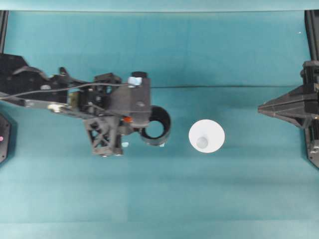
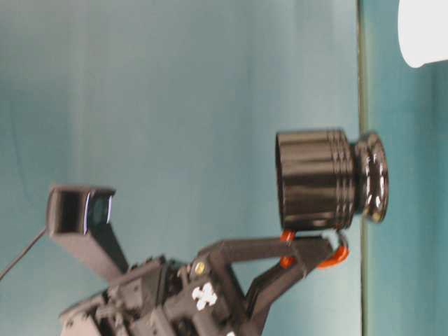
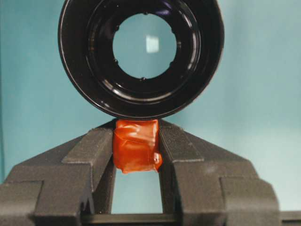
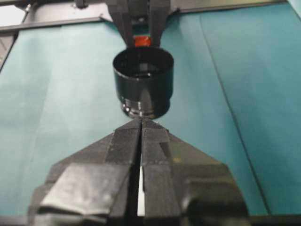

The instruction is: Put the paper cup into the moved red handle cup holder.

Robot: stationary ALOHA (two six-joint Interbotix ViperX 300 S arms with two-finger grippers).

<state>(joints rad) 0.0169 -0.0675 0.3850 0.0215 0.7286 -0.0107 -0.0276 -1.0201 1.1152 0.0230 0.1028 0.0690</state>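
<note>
Paper cup (image 1: pixel 206 136) stands upright on the teal table (image 1: pixel 159 199), near the middle and a little toward the right arm's side, mouth up, untouched. Just beside it on the left arm's side is the red handle cup holder (image 1: pixel 155 127), glossy black, hollow facing up; its foot hangs above the cloth in the table-level view (image 2: pixel 329 180). The left gripper (image 3: pixel 136 150) is closed on the holder's orange-red handle tab (image 3: pixel 136 145), fingers pinching it from both sides. Judgement: gripping by the tab keeps the hollow open and steadies the holder, so the cup can go in from above. The right gripper (image 1: pixel 262 108) waits well apart at the far right edge, pointed toward the cup; in its own camera its jaws (image 4: pixel 141 136) are pressed together with nothing between them. The holder (image 4: pixel 143 82) lies straight ahead of it there. Between right gripper and cup the cloth is bare. The likely nuisance is the left arm's bulk leaning over the holder's rim, and the cup looks slightly wider than the holder's mouth, so seating may be tight.
</note>
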